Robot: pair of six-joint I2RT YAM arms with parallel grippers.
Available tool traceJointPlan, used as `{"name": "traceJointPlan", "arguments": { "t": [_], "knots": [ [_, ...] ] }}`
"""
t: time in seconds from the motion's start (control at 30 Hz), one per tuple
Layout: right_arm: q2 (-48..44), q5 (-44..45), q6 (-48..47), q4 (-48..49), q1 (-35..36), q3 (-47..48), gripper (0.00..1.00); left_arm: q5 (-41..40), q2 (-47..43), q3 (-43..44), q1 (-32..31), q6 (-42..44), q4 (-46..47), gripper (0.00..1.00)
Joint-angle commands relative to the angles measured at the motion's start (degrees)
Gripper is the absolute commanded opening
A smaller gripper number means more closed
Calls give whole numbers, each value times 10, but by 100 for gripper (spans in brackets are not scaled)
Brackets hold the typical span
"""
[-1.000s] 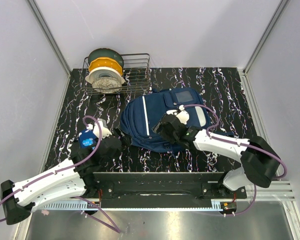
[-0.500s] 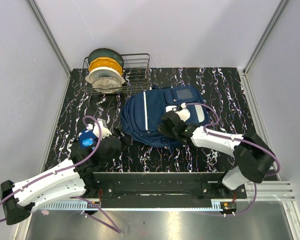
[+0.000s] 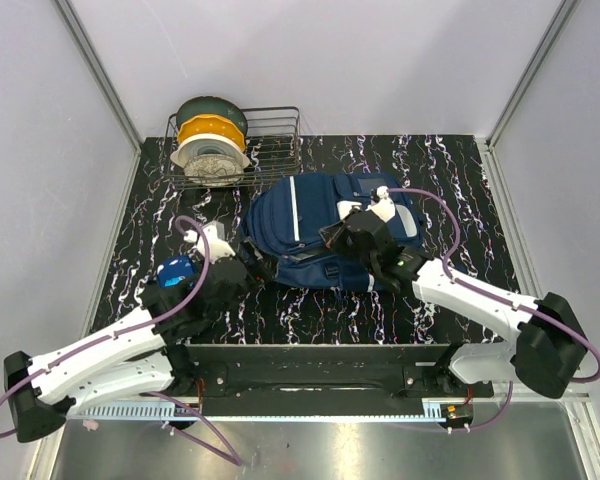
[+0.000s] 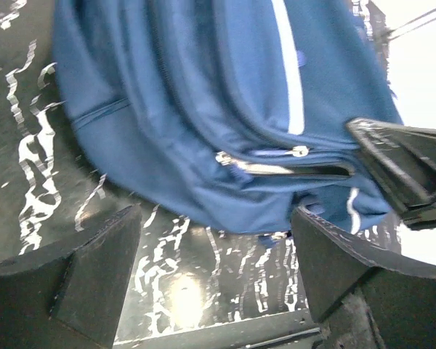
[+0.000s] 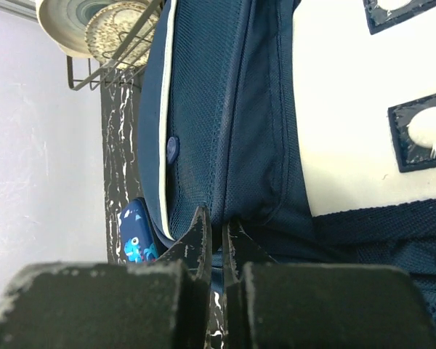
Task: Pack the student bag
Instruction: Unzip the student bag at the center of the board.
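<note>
The student bag (image 3: 310,232), navy with a white stripe and a pale front panel, lies on the black marbled table. My right gripper (image 3: 352,236) sits over its middle, shut on a fold of the bag's navy fabric (image 5: 216,227). My left gripper (image 3: 246,263) stands open at the bag's left near corner, with only bare table between its fingers (image 4: 214,269). In the left wrist view the bag (image 4: 203,109) fills the upper part, a zip with a white puller (image 4: 299,151) runs along its side, and the right gripper (image 4: 410,174) shows at the right edge.
A blue pencil case with a dinosaur print (image 3: 174,270) lies left of the bag, beside my left wrist; it also shows in the right wrist view (image 5: 135,233). A wire basket (image 3: 272,150) holding stacked bowls (image 3: 210,140) stands at the back left. Grey walls close in the table.
My right gripper shut on the bag's fabric and drew it up and back. The left arm moved forward toward the bag's near left corner, its jaws a little wider.
</note>
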Motion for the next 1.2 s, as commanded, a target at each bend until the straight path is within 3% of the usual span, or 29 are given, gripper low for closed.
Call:
{"name": "traceJointPlan", "arguments": {
  "t": [0.0, 0.1, 0.4, 0.67, 0.9, 1.17],
  "knots": [
    [-57, 19, -24, 142, -1, 25, 0, 36, 48, 61, 2, 79, 135, 88],
    [-62, 12, -19, 151, 0, 22, 0, 73, 95, 83, 3, 98, 186, 88],
    [-82, 16, -42, 139, -1, 44, 0, 96, 170, 75, 1, 44, 189, 77],
    [-76, 10, -49, 138, 0, 51, 0, 17, 226, 99, -25, -28, 111, 62],
    [-81, 17, -69, 132, 3, 56, 0, -46, 259, 128, -46, -127, 16, 65],
    [-82, 41, -104, 135, 41, 63, 0, -103, 307, 171, -46, -181, -45, 66]
  ]
}}
